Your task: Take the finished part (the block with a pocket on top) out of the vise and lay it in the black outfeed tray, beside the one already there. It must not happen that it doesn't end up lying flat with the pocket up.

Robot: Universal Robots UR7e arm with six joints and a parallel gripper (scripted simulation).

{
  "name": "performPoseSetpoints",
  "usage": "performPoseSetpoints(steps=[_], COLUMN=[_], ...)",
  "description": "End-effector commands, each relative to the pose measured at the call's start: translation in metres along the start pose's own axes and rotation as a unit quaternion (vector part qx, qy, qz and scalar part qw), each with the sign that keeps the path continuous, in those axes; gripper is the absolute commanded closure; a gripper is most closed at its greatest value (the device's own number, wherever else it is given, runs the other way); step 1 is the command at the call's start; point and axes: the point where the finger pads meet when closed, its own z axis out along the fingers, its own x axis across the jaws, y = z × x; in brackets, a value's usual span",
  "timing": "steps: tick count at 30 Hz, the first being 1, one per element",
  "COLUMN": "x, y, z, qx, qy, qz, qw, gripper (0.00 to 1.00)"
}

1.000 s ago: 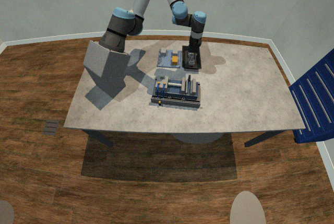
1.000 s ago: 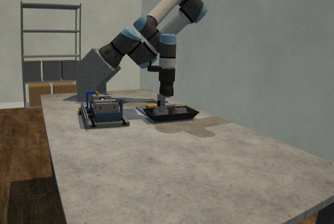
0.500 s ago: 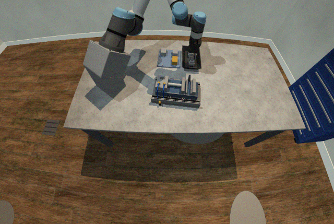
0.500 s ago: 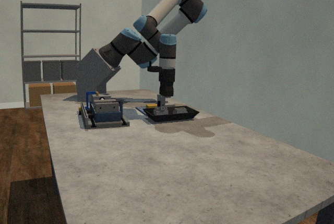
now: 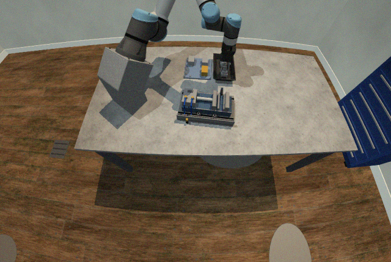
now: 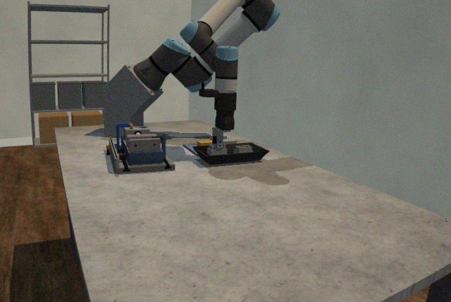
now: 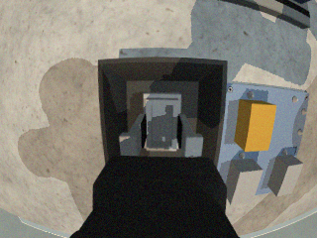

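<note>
The arm [image 6: 204,55] rises from a slanted grey pedestal [image 5: 121,72] at the back of the table [image 6: 225,226], folds at a high elbow and drops its wrist straight down over the black tray [image 6: 260,153]. The claw [image 6: 218,143] points vertically into the tray and is clenched on the finished block [image 7: 161,126], its fingers pressing the block's two sides. In the side view the block sits low in the near end of the tray; whether it touches the tray floor cannot be told.

A second grey block [image 6: 243,148] lies in the far end of the same tray, just beside the held one. Right next to the tray is a blue plate [image 7: 291,102] carrying an orange block [image 7: 254,126] and a couple of grey stops. The vise [image 5: 206,105] stands nearer the front of the table, apart from the tray, with blue hoses at one end. A metal shelf [image 6: 30,73] with boxes stands against the back wall, and a blue crate [image 5: 369,110] sits off the table's side.

The held block is light grey and squarish, with a rectangular pocket sunk into its top face, visible between the fingers in the wrist view.
</note>
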Motion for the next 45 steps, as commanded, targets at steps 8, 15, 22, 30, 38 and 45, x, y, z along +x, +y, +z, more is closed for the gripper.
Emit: performPoseSetpoints(steps=[8, 15, 22, 30, 38, 45], x=[0.000, 0.000, 0.000, 0.000, 0.000, 0.000], y=[0.000, 0.000, 0.000, 0.000, 0.000, 0.000], z=[0.000, 0.000, 0.000, 0.003, 0.006, 0.010], qx=[0.000, 0.000, 0.000, 0.000, 0.000, 0.000], qy=[0.000, 0.000, 0.000, 0.000, 0.000, 0.000], qz=[0.000, 0.000, 0.000, 0.000, 0.000, 0.000], qw=[1.000, 1.000, 1.000, 1.000, 1.000, 1.000], gripper=[1.00, 1.00, 1.00, 1.00, 1.00, 1.00])
